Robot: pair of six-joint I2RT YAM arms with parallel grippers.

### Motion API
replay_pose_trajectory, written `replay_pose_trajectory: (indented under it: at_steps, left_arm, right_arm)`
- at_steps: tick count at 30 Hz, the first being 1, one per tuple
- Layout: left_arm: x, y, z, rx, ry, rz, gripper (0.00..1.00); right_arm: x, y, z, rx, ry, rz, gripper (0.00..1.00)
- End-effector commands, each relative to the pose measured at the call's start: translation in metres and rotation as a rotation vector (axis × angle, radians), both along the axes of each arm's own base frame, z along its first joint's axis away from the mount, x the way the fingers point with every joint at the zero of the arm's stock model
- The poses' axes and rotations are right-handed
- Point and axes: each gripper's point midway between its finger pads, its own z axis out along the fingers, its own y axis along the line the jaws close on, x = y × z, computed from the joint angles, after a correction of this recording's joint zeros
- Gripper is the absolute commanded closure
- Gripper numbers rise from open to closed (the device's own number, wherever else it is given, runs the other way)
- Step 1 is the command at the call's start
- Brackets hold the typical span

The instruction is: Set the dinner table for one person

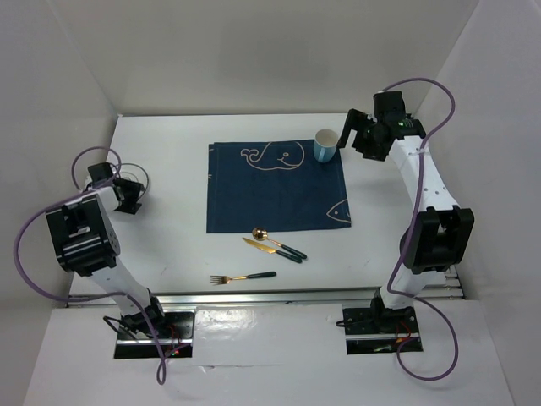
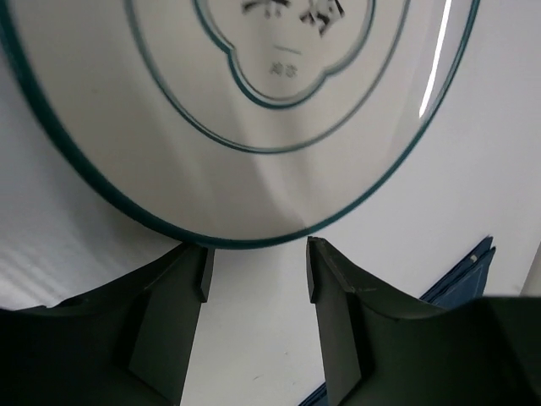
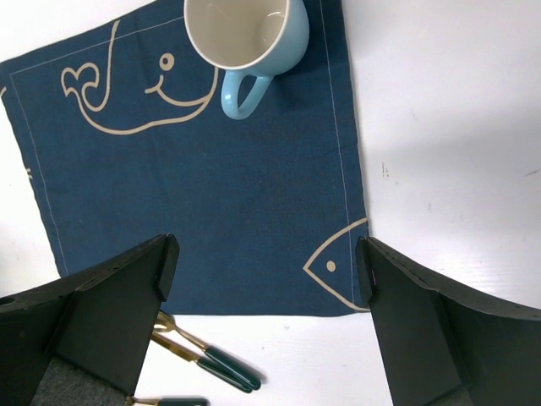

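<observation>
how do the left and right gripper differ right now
The left gripper has its jaws set narrower, the right gripper spread wide. The left sits at the rim of a plate; the right hangs over the placemat near the mug. Both hold nothing.

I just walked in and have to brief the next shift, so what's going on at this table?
Two robot arms are partway through setting a place. The left gripper faces a white plate with a teal rim. Its jaws are open and the rim sits just ahead of them, not gripped. The right gripper hangs open above the blue placemat, which carries a light blue mug on its far right corner. A spoon, knife and fork lie on the bare table by the placemat's near edge.
</observation>
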Motion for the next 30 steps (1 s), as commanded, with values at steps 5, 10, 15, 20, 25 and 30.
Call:
replay_pose_trajectory:
  at_steps: [5, 10, 15, 20, 25, 30]
  left_arm:
    - [0.019, -0.035, -0.008, 0.038, 0.058, -0.177, 0.38]
    - [0.025, -0.052, 0.031, 0.179, 0.048, -0.273, 0.33]
    - [0.031, -0.026, 0.071, 0.371, 0.109, -0.226, 0.33]
    - [0.039, -0.003, 0.069, 0.416, 0.228, -0.200, 0.30]
    - [0.047, 0.011, 0.032, 0.378, 0.373, -0.215, 0.23]
    - [0.053, 0.008, 0.015, 0.345, 0.398, -0.238, 0.22]
  right_arm:
    - [0.000, 0.000, 0.007, -0.022, -0.011, 0.002, 0.01]
    - [0.000, 0.000, 0.007, -0.022, -0.011, 0.002, 0.01]
    - [-0.001, 0.003, 0.007, -0.022, -0.011, 0.011, 0.01]
    - [-0.002, 0.005, 0.001, -0.017, 0.000, 0.018, 0.01]
    - [-0.003, 0.005, -0.002, -0.011, 0.011, 0.011, 0.01]
    - [-0.006, 0.009, -0.004, -0.012, 0.020, 0.021, 0.01]
